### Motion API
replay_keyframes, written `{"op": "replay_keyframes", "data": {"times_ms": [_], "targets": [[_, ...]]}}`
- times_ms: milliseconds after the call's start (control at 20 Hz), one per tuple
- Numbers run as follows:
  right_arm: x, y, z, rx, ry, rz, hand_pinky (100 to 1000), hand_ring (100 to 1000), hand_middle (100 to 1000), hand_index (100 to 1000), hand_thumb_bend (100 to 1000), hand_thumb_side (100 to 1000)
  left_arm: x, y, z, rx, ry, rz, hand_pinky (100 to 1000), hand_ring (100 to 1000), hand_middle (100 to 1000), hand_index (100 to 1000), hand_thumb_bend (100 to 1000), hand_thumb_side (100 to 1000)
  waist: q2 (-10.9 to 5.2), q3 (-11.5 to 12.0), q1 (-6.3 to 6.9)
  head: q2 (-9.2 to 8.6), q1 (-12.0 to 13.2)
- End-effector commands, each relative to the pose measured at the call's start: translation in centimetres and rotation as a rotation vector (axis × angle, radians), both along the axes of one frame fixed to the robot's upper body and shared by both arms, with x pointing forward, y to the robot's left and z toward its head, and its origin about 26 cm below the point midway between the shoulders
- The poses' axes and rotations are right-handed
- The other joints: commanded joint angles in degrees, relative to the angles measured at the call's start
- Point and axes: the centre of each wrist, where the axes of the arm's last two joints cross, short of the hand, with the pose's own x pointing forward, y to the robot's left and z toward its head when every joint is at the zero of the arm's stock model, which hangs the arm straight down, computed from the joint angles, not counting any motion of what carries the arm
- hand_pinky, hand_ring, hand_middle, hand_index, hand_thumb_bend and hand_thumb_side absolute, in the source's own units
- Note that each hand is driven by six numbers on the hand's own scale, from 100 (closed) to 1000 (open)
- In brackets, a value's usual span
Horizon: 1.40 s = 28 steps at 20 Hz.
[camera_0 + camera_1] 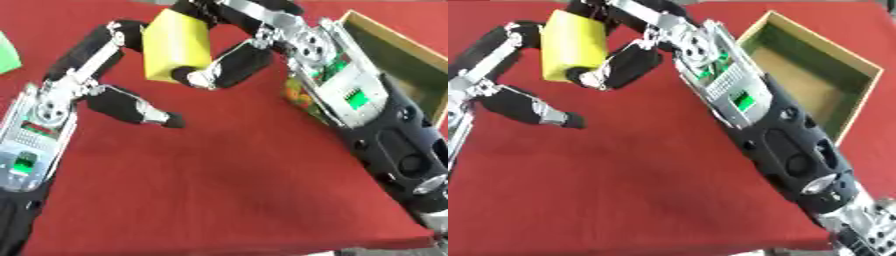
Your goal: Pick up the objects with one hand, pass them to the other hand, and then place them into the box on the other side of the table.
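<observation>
— Two hands on one thing: how do your fingers sit?

— My right fingers [203, 77] curl round the yellow block [178, 45], thumb under its lower edge, others over its top. My left fingers [122, 35] reach up against the block's left side; one more left finger [144, 111] points out lower down, touching nothing. Whether the left ones are actually curled round the block I cannot tell.

— Where is the block?

— Held up above the red bench [219, 185], near its far edge, between my two hands, tilted a little.

— And the hands themselves?

— My right hand [627, 62] comes in from the right on a long black forearm with silver joints and green lights. My left hand [101, 75] comes up from the lower left.

— Anything beside them?

— An open box [846, 85] sits on the bench's right side, just beyond my right forearm; its inside looks brown. In the left eye view something with orange and green patches [297, 97] shows against my right forearm, too hidden to make out. A green thing [7, 55] peeks in at the left edge.
</observation>
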Motion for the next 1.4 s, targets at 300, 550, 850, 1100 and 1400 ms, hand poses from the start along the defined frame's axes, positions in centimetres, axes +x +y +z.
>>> {"op": "replay_keyframes", "data": {"times_ms": [300,550,850,1100,1400], "targets": [[-0.9,-1.7,1.6,0.058,-0.038,-0.016,758,683,474,486,299,100,0.4,1.8,-0.2,0.004,-0.02,0.112,766,702,635,819,940,322,-1.09,-0.27,0.07,-0.58,-0.48],[-1.6,-4.0,2.5,0.114,-0.06,-0.058,756,684,484,503,296,100,0.5,4.0,-1.4,-0.024,0.008,0.222,757,689,620,804,863,334,-1.22,-0.78,0.05,-0.67,-2.25],[-1.6,-7.8,2.9,0.194,-0.06,-0.183,757,686,492,519,297,100,0.4,7.1,-2.6,-0.028,0.038,0.352,759,691,622,801,839,337,-1.5,-1.54,0.2,-0.73,-4.54],[-1.0,-12.0,2.3,0.237,-0.063,-0.353,761,694,499,525,305,100,0.1,9.1,-2.9,-0.04,0.035,0.433,757,690,620,797,808,342,-1.53,-1.72,0.39,-0.73,-5.38],[0.5,-17.3,0.4,0.248,-0.047,-0.563,764,701,507,537,331,100,-0.9,10.7,-1.8,-0.082,-0.02,0.497,758,688,617,790,791,350,-1.42,-1.58,0.66,-1.26,-5.81]]}}
